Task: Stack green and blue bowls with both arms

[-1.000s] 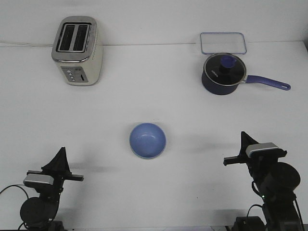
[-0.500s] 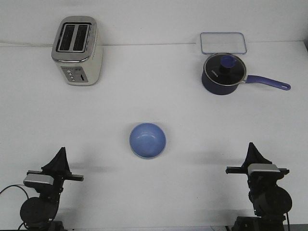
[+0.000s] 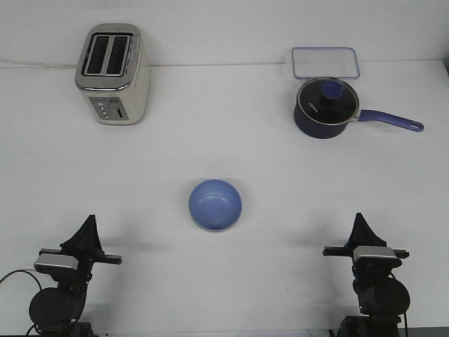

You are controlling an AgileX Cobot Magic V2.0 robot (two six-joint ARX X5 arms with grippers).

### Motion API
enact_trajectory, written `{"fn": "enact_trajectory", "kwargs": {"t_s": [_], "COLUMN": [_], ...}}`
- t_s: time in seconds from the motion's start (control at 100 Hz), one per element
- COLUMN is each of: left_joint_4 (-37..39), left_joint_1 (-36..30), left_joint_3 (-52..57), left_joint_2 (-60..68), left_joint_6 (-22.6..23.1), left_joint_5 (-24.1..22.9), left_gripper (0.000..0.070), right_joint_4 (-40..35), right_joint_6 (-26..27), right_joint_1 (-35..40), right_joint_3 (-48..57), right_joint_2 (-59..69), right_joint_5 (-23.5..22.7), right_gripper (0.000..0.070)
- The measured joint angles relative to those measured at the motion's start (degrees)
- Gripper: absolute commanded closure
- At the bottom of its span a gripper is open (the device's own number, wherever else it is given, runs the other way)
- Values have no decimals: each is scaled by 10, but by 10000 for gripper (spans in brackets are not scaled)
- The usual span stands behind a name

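Centrally, on the white tabletop, sits the blue bowl, upright with its opening facing up and nothing inside it; only blue shows, and whether a green bowl lies beneath or within it cannot be told from this view. The left arm rests at the near left corner and the right arm at the near right corner, each well apart from the bowl, which lies between them and somewhat farther from the robot. The left jaws appear as a single dark pointed shape rising above a grey camera block; they touch nothing, and how far they are parted cannot be told, since the fingers overlap from this angle. The right jaws present the same pointed outline, likewise clear of every object, and their gap also cannot be told. At the far left stands a cream toaster with two dark slots on top and small controls on its near end face. At the far right a navy saucepan stands with its lid on, a blue knob at the lid's centre and its long handle pointing right. Just behind the saucepan, at the tabletop's far edge, lies a clear rectangular lid with a bluish rim, lying flat. Faint shadows fall on the tabletop beside each arm.
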Motion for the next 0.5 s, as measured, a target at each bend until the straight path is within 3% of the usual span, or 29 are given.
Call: {"fn": "enact_trajectory", "kwargs": {"t_s": [0.5], "left_joint_4": [0], "left_joint_1": [0], "left_joint_3": [0], "left_joint_2": [0], "left_joint_6": [0], "left_joint_5": [0], "left_gripper": [689], "right_joint_4": [1], "right_joint_6": [9], "right_joint_1": [10], "right_joint_3": [-7], "right_joint_2": [0], "right_joint_5": [0], "right_gripper": [697]}}
